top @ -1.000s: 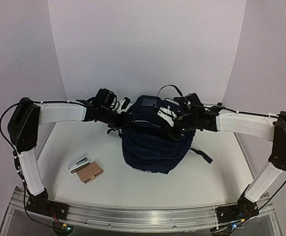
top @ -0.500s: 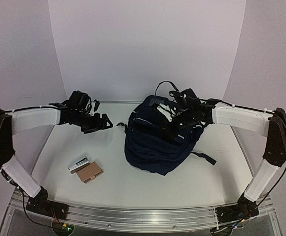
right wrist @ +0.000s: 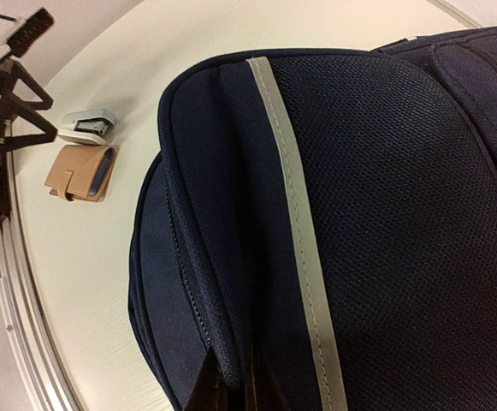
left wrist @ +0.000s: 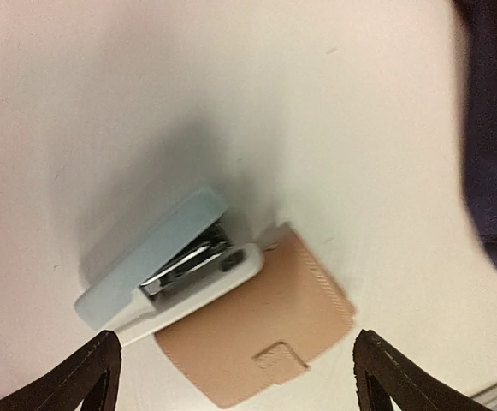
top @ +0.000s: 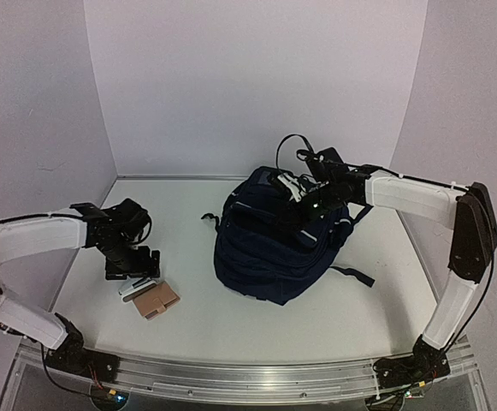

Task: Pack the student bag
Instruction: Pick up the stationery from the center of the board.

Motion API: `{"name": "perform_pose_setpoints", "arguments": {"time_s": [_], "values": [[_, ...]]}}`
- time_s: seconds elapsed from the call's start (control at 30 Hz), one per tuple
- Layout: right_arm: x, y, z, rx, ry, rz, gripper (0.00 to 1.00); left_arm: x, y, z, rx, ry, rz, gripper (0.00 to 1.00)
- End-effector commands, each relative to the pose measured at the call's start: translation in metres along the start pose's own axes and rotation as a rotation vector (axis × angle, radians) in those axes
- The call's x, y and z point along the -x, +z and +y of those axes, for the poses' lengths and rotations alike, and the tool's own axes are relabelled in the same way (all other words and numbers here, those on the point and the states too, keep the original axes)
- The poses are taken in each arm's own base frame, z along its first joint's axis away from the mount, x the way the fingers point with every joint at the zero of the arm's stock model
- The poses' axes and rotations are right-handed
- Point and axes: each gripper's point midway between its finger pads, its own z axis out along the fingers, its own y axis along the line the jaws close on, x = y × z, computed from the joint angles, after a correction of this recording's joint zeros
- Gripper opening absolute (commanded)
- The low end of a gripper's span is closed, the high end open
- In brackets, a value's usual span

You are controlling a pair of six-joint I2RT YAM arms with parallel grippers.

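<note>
A second ago your left hand [top: 133,267] was up at the top left edge of the student bag [top: 265,257], pressed together. Now it has swung well away, to the near left of the worktop [top: 231,330], and its fingers are spread wide. From the left wrist view, the two fingertips stand far apart on either side of a pale blue-grey stapler [left wrist: 158,265] and a tan snap-tab case [left wrist: 257,342]. The stapler and the case lie touching each other. You are hovering over them and holding nothing.

Your right hand [top: 304,201] has stayed on the bag and shifted a little back and to the right, and the bag's top now sits slightly further that way. Its fingers are pressed together, pinching a fold of navy fabric beside the grey stripe, as the right wrist view shows.

The bag stands on the middle of the worktop, right of centre, with its upper end at the right hand. It lies well apart from your left hand, off to that hand's right, with bare worktop between. The stapler and case sit to the front left of the bag.
</note>
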Motion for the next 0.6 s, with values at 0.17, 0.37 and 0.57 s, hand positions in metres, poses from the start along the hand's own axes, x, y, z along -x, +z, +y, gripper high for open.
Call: {"name": "perform_pose_setpoints", "arguments": {"time_s": [0.17,0.37,0.57], "values": [[0.027,-0.018,0.009,0.066,0.016,-0.089,0.0,0.003,0.039,0.028,0.285,0.069,0.121,0.93],[0.028,-0.019,0.009,0.075,0.017,-0.091,0.0,0.003,0.052,0.025,0.25,0.082,0.168,0.83],[0.03,-0.022,0.009,0.079,0.014,-0.1,0.0,0.004,0.066,0.025,0.186,0.065,0.235,0.76]]}}
